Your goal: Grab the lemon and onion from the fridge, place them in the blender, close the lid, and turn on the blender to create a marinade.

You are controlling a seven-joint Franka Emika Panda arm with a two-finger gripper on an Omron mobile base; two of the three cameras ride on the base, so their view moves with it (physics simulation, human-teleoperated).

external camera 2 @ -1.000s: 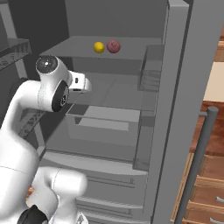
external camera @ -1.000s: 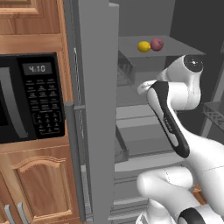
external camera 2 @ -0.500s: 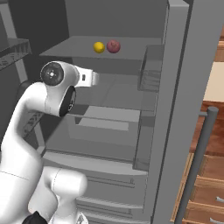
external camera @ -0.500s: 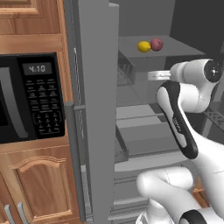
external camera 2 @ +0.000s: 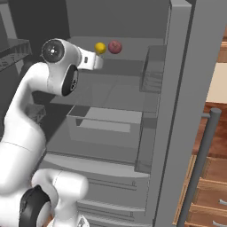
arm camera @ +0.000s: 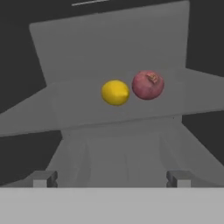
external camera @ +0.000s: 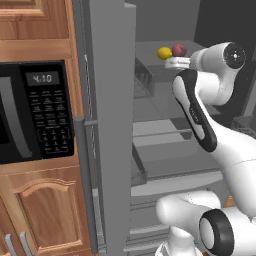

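The lemon (arm camera: 115,92) and the reddish-purple onion (arm camera: 148,85) lie side by side on an upper shelf of the open fridge (external camera: 107,125), lemon on the left, almost touching. My gripper (arm camera: 111,179) is open and empty, level with the shelf's front and a short way back from both. From the base views, the white hand (external camera: 179,62) hovers just below and in front of the lemon (external camera: 164,52) and onion (external camera: 179,50). The right base view shows lemon (external camera 2: 100,48) and onion (external camera 2: 115,46) just beyond the hand (external camera 2: 91,60). The blender and lid are out of view.
A black microwave (external camera: 35,110) sits in wooden cabinets left of the fridge. The open grey fridge door (external camera 2: 177,111) with door racks (external camera 2: 153,75) stands to the right of the shelves. Drawers (external camera 2: 102,124) lie below the shelf. Wooden drawers (external camera 2: 213,177) are at the far right.
The arm has swung up and forward, bringing the hand from mid-fridge height up to the shelf with the lemon and onion. The jaws stayed open.
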